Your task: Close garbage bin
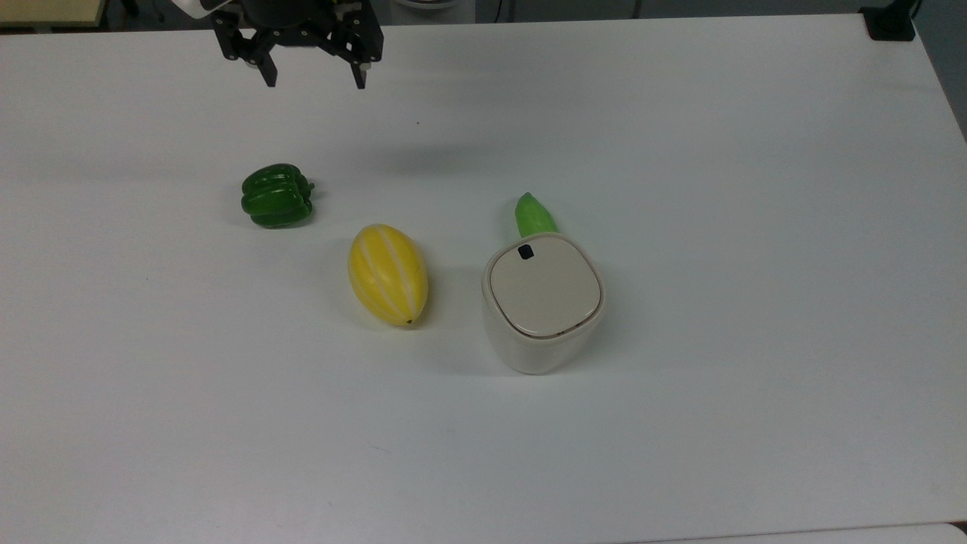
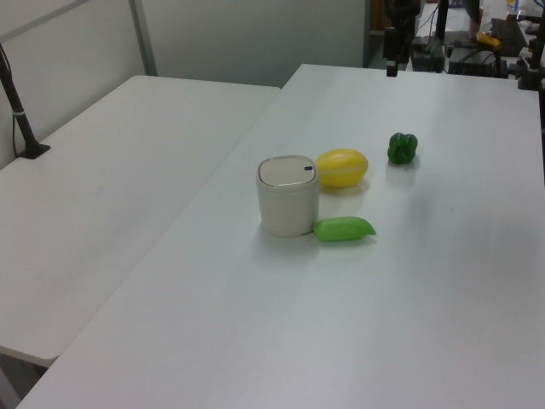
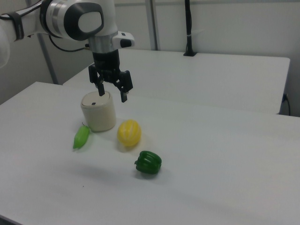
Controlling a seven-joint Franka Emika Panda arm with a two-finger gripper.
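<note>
Melon (image 1: 387, 274) lies between pepper (image 1: 276, 196) and bin (image 1: 542, 310) (top view).

Cream garbage bin (image 1: 542, 317) stands upright, beige lid (image 1: 544, 285) shut.

text: none readable | labels: none | brands: none | numbers: none

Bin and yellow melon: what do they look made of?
Bin: probably cream plastic, smooth with rounded moulded corners and a flat matte beige lid. Melon: likely a plastic toy, with a glossy, evenly yellow skin and tidy pale stripes.
</note>
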